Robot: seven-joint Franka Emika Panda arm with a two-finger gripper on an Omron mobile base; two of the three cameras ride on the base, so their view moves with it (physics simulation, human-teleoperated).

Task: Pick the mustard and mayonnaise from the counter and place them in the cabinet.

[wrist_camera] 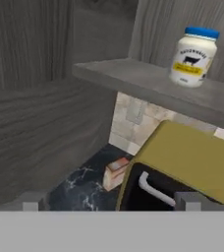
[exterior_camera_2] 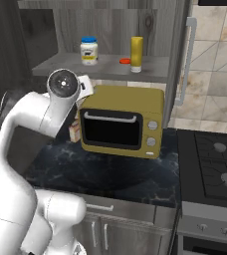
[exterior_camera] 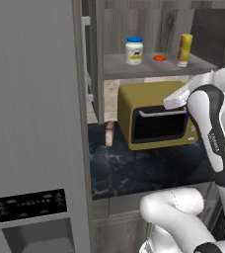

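1. My pincer (wrist_camera: 112, 203) stood spread wide and grasped nothing, hanging in front of the olive-yellow toaster oven (exterior_camera_2: 121, 121).
2. The short white blue-lidded mayonnaise jar (exterior_camera: 133, 50) stood on the flat grey cabinet shelf (exterior_camera: 119, 67) above that oven.
3. The slim yellow mustard bottle (exterior_camera: 184, 50) stood on the same shelf, past a small red-orange disc (exterior_camera: 159, 58).
4. I judged both placements done; my next move called only for backing clear of the oven.

Yellow mustard (exterior_camera: 185, 49), blue-lidded white mayonnaise (exterior_camera: 133, 50), white-veined black counter (exterior_camera: 144, 170), olive-yellow toaster oven (exterior_camera: 156, 116).
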